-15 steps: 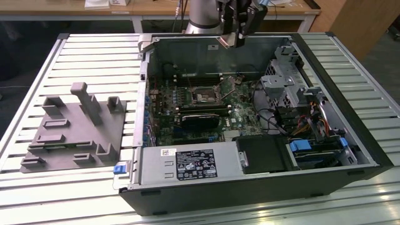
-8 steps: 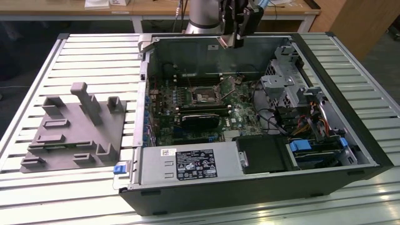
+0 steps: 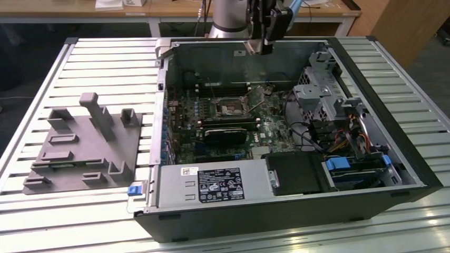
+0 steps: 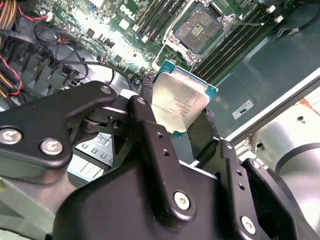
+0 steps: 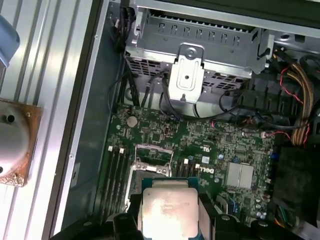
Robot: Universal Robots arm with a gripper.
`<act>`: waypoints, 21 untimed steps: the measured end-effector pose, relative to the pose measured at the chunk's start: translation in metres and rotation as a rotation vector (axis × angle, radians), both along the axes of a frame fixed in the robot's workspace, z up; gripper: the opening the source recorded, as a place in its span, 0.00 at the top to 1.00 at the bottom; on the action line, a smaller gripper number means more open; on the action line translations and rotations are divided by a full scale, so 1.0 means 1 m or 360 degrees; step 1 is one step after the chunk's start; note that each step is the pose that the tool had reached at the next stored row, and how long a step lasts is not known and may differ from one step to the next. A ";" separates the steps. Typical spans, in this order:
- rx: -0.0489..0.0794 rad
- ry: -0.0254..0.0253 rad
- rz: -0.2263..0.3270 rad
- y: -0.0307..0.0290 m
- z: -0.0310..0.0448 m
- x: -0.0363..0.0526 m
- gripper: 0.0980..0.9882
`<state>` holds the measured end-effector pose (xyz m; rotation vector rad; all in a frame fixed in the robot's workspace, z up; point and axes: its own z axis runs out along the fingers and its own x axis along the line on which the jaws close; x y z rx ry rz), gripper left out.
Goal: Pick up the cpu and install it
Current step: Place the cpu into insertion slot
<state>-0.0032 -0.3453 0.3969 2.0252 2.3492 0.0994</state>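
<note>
Tool [image 4: 176,109] clamped on the cpu [image 4: 182,97] — arm [image 3: 228,18] hangs upright above the open computer case [image 3: 295,216].

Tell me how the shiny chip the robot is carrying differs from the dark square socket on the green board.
The cpu has a pale silvery metal top; the socket is a dark recess inside a metal frame. The cpu is gripped between the fingers, up off the motherboard; the socket sits fixed on it. The cpu is a solid plate; the socket lies open and empty. Both are square.
</note>
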 end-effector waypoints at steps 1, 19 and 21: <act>0.0000 -0.00001 -0.0008 0.0000 0.0000 -0.0011 0.51; -0.0004 0.00037 -0.0170 0.0001 -0.0055 -0.0131 0.51; -0.0008 0.00048 -0.0178 0.0000 -0.0071 -0.0131 0.51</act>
